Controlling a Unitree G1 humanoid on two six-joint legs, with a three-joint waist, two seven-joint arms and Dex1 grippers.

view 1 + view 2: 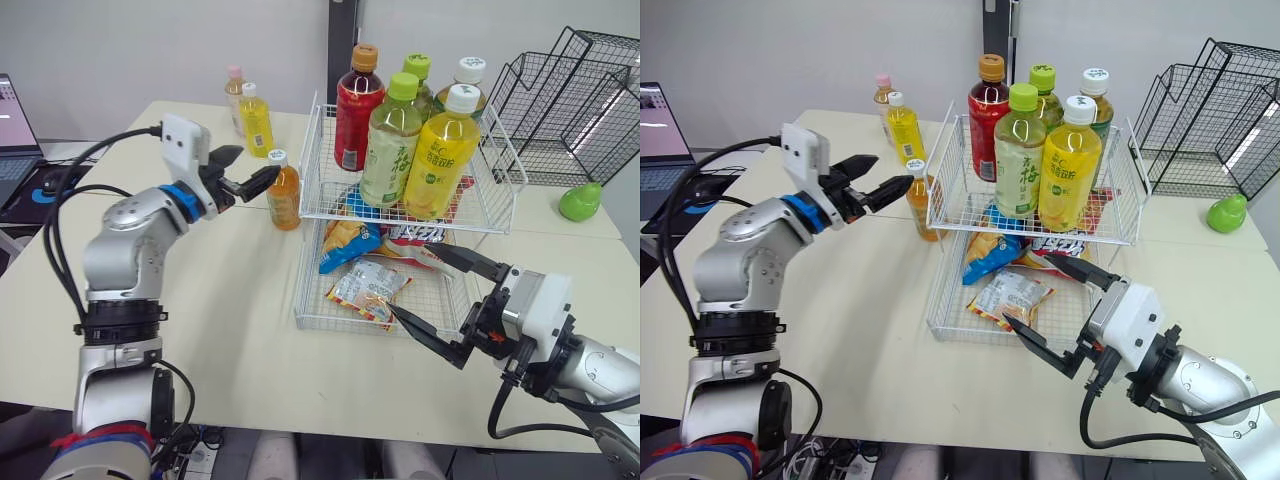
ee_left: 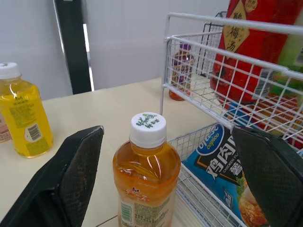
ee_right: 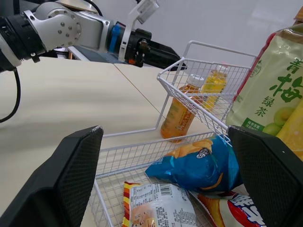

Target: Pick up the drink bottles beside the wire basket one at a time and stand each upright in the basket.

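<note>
Subject of inspection: the small orange bottle (image 1: 284, 197), standing upright on the table (image 1: 230, 300), just beside the left wall of the wire basket (image 1: 308, 170). Two further bottles, one yellow (image 1: 256, 122) and one pink-capped (image 1: 235, 95), stand near each other farther back on the table. Five bottles (image 1: 445, 150) are already upright in the basket. The left gripper (image 1: 258, 160) is level with the orange bottle's neck, fingers spread wide and touching nothing. In the left wrist view the bottle sits ahead between the two fingers. The right gripper (image 1: 416, 280) is also spread and empty, near the front of the lower tray holding snack packets (image 1: 368, 285). Assessment: the bottle appears full to the shoulder, so it is likely weighty for its size. Its thin plastic wall would give somewhat under pressure, and the smooth label offers little grip. The white cap (image 2: 148, 128) is narrow and a poor hold. The recommended hold is across the body, just below the shoulder. The basket wall close alongside leaves little room for the finger on that side.
</note>
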